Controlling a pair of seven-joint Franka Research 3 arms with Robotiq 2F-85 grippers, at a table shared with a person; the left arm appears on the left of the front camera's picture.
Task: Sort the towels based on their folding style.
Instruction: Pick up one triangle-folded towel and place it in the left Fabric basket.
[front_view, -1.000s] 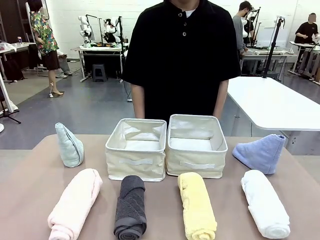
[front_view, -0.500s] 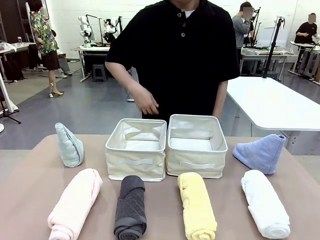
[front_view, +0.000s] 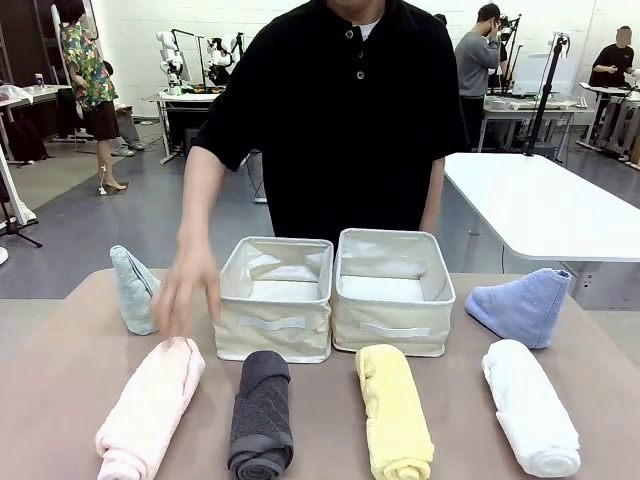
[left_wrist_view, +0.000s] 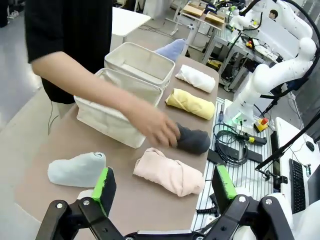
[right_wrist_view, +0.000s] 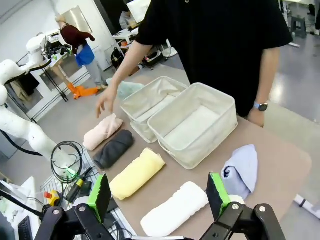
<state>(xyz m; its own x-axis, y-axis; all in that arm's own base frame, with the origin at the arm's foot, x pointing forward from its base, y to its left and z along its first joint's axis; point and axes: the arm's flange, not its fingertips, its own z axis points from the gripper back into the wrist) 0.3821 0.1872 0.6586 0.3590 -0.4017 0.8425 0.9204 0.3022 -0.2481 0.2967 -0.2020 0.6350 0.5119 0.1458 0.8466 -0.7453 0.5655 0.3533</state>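
Observation:
Four rolled towels lie in a row along the near edge: pink (front_view: 150, 405), dark grey (front_view: 262, 412), yellow (front_view: 395, 425) and white (front_view: 530, 405). A pale grey-green cone-folded towel (front_view: 135, 290) stands at the far left and a light blue cone-folded one (front_view: 520, 305) at the far right. The person's hand (front_view: 188, 295) hangs just above the far end of the pink roll, beside the pale cone. My left gripper (left_wrist_view: 165, 182) is open, high up to the left of the pink towel (left_wrist_view: 167, 172). Over the table's right end, my right gripper (right_wrist_view: 159, 195) is open too, holding nothing.
Two beige fabric bins stand side by side mid-table, left (front_view: 272, 330) and right (front_view: 392, 330), both with nothing inside. The person stands behind them at the far edge. A white table (front_view: 540, 205) stands beyond on the right.
The person's hand has swung from behind the left bin forward and down to the pink roll's far end. The towels and bins have not moved.

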